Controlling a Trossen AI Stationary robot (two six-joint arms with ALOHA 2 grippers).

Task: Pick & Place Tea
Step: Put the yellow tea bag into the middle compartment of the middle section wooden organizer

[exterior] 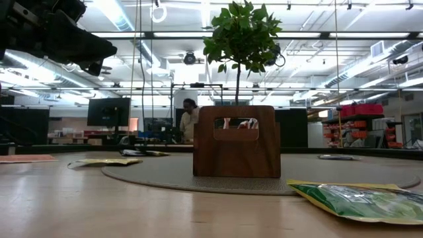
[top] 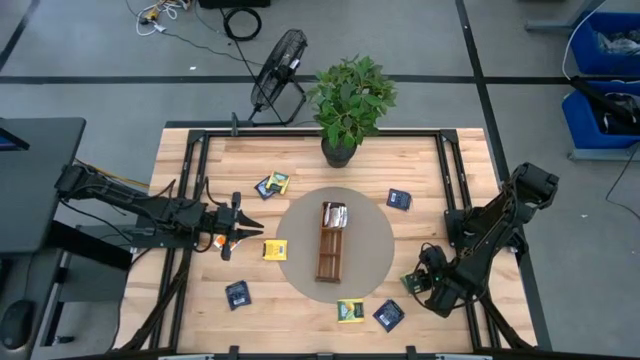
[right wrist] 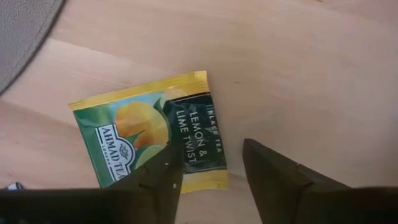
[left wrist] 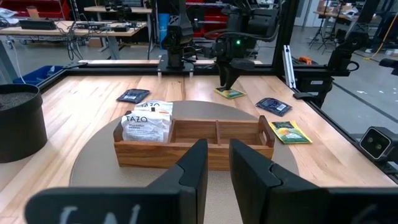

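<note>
Jaws of right gripper [right wrist: 208,171] parted, poised over green-yellow lemon sachet [right wrist: 152,134] lying flat on surface [right wrist: 298,74] nr mat edge; risk: one tip lands on the packet, so closing skids it w/o lifting.

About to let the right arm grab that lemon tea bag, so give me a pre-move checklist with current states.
1. Right gripper over the lemon tea bag: ok, one finger overlaps its edge.
2. Right jaws apart enough to take it: ok, a clear gap shows.
3. Bag lying flat and alone on the table: ok.
4. Free slots in the wooden tray: ok, only one end holds bags.
5. Left gripper out of the way: ok, it sits at the table's left side, away from the right arm.
6. Left gripper empty: ok, nothing between its jaws.
</note>
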